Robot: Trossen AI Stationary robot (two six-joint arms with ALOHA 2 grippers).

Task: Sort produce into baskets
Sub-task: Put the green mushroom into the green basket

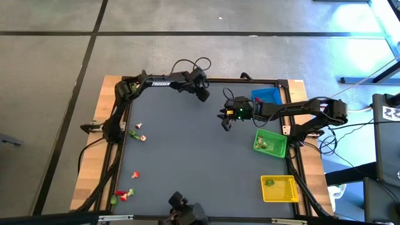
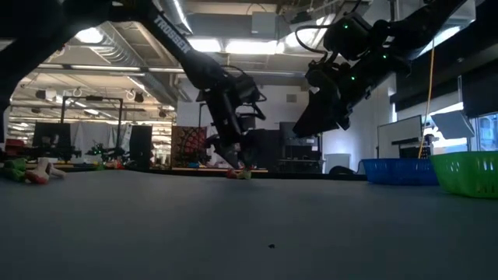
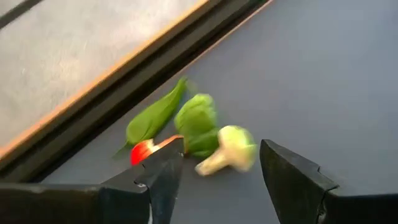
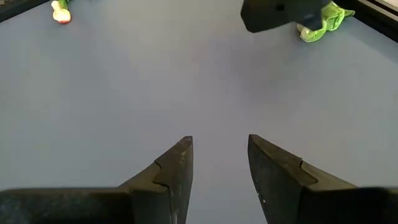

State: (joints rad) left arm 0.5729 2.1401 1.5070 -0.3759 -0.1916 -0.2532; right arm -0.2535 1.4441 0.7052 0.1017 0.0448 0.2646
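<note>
A small cluster of produce lies on the grey mat by the table's far edge: a green leaf (image 3: pixel 155 115), a green piece (image 3: pixel 198 121), a whitish-green piece (image 3: pixel 229 149) and a red piece (image 3: pixel 142 151). It also shows in the low view (image 2: pixel 240 174). My left gripper (image 3: pixel 221 177) is open just over the cluster, one finger on either side of it. My right gripper (image 4: pixel 219 165) is open and empty, raised over the mat's middle right (image 1: pixel 226 122). The blue basket (image 1: pixel 267 95), green basket (image 1: pixel 270 142) and yellow basket (image 1: pixel 279 189) stand along the right edge.
More produce lies at the table's left: a few pieces at mid-left (image 1: pixel 138 134), one lower (image 1: pixel 134 175), and a group at the near left corner (image 1: pixel 122 195). The green basket and the yellow basket each hold green pieces. The table's wooden frame (image 3: pixel 93 93) runs close behind the cluster.
</note>
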